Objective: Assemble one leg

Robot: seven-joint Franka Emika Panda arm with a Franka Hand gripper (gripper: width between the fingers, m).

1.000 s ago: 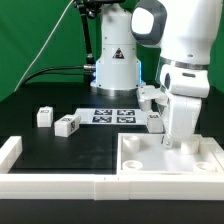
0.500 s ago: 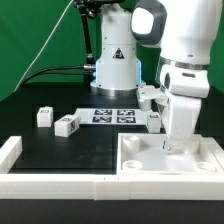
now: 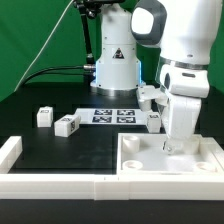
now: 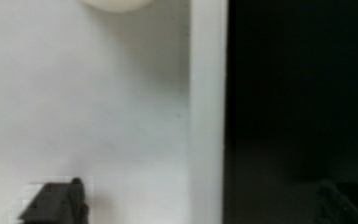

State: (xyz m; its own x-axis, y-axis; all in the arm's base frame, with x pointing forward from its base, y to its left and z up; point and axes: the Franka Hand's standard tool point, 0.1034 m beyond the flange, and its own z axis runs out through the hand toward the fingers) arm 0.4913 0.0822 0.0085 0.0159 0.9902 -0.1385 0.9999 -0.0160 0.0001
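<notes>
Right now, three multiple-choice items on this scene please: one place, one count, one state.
1. The marker board lies:
A) on the black table
B) on a border bar
C) on the robot base

2. How many legs lie to the exterior view's left of that board?
A) none
B) two
C) five

3. The gripper is:
A) shut on a leg
B) shut on a bar
C) open

Answers:
1 A: it lies flat on the black surface.
2 B: a second one sits beside the first.
3 C: in the wrist view the fingers stand apart, with only white tray and black table between.
</notes>
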